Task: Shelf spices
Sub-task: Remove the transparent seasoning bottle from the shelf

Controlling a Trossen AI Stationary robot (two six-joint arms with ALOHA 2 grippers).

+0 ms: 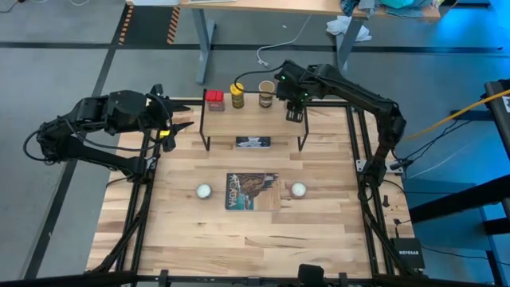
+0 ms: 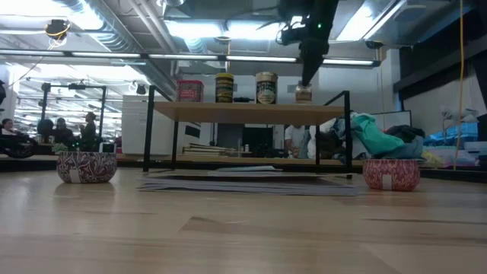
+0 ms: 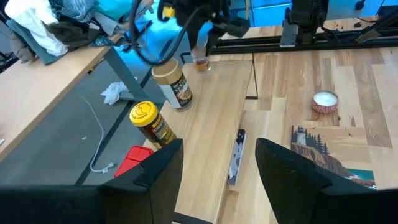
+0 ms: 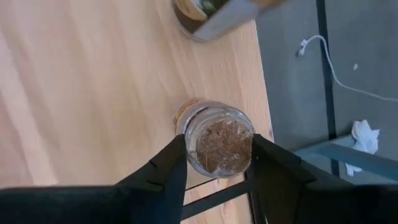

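At the right end of the shelf (image 2: 251, 112), the tiny brownish jar (image 4: 215, 145) stands upright on the board, gripped between the right gripper (image 4: 214, 155) jaws, part-closed on its sides. It should be released only once seated flat, then cleared straight upward. Three spices (image 1: 238, 96) are seen lined up to its left. The right wrist view alone shows the jaw contact; the low view shows the jar's base on the board. At the worktop's far-left edge the left gripper (image 1: 177, 127) waits, jaws apart and empty.

Floor: grey concrete floor (image 1: 72, 72) with a black-and-orange hazard stripe (image 1: 123, 24).
Furniture: light-wood desk on grey metal legs (image 1: 209, 32) stood behind the table.
Ceiling: exposed silver ducts (image 2: 99, 30) and long fluorescent lights (image 2: 190, 29) glowed overhead.
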